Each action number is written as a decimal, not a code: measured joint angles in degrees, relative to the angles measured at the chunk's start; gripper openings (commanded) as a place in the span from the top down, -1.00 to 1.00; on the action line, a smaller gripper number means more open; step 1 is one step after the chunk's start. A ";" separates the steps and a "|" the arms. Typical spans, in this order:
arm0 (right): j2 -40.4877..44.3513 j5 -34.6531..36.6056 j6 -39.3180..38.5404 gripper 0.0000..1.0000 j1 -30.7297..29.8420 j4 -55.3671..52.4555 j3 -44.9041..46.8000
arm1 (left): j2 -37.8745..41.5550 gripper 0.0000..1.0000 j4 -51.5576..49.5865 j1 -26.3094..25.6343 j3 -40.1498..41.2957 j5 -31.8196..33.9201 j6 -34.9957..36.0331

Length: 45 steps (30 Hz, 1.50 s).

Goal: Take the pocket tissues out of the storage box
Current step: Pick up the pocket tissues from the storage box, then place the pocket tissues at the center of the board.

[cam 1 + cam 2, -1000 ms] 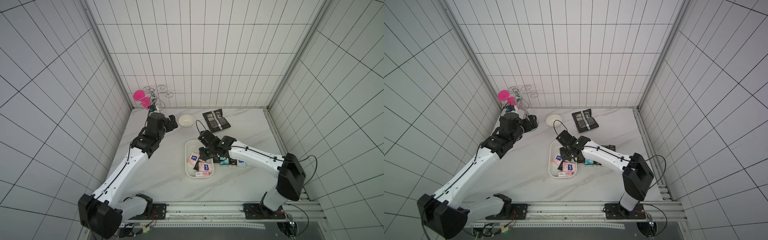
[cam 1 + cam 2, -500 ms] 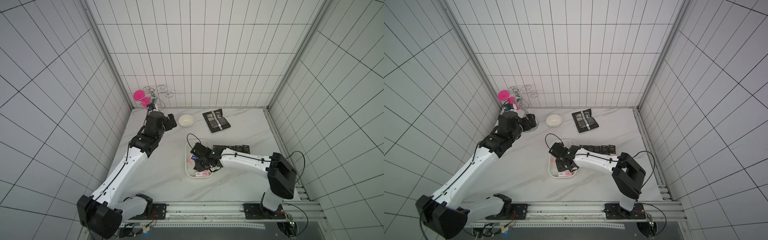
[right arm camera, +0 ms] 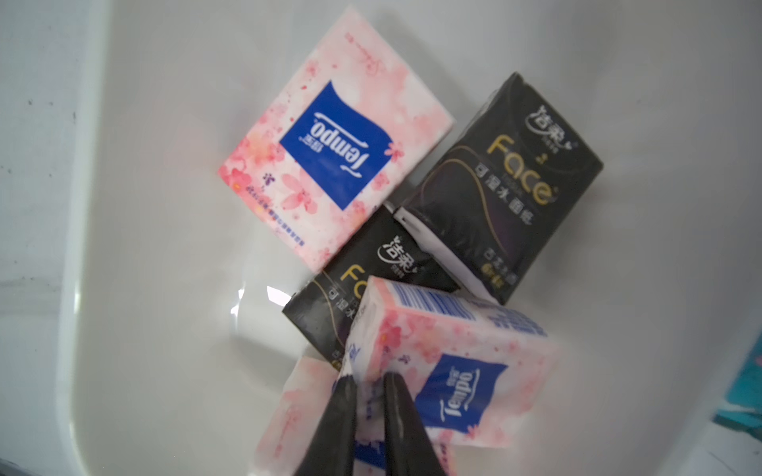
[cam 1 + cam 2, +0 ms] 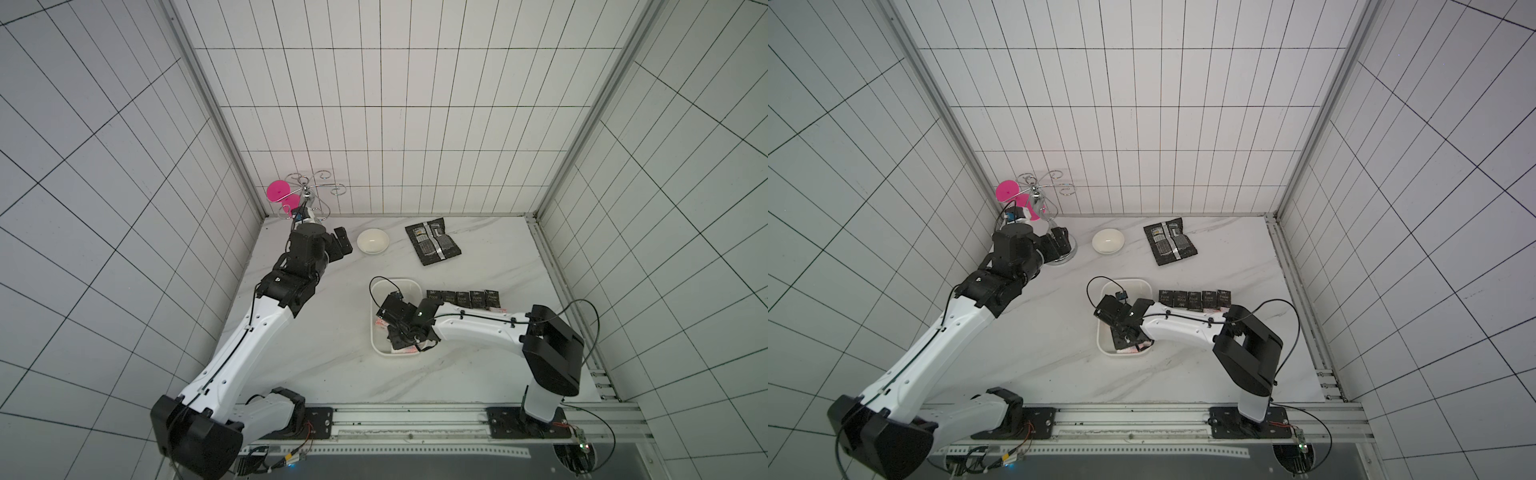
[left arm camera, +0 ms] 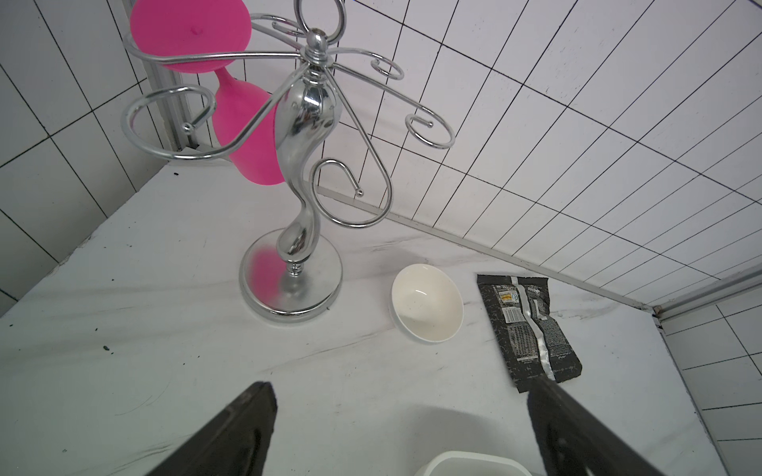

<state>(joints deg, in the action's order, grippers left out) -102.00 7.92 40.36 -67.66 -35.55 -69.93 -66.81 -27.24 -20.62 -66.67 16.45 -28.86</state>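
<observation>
– Right, where's the pink tissue packet (image 3: 449,366)?
– Tilted atop black packets (image 3: 507,185) inside the storage box (image 4: 395,284), mid-worktop. My right end effector (image 3: 370,381) pinches its edge, presumably to lift it clear. The left end effector (image 5: 402,387) hangs open near the far-left corner.

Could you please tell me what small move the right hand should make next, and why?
I would probably lift straight up. The right hand is shut on the edge of a pink packet, which leans tilted on a black packet inside the storage box; rising first should free it before carrying it over the wall.
</observation>
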 measured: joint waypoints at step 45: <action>33.97 3.17 5.73 1.00 2.54 -11.76 17.90 | -1.62 -0.97 0.46 -0.02 0.00 -0.28 -0.07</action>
<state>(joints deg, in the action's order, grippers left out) -68.03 11.09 46.09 -65.12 -47.31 -52.03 -68.42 -26.79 -20.64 -66.67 16.16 -28.93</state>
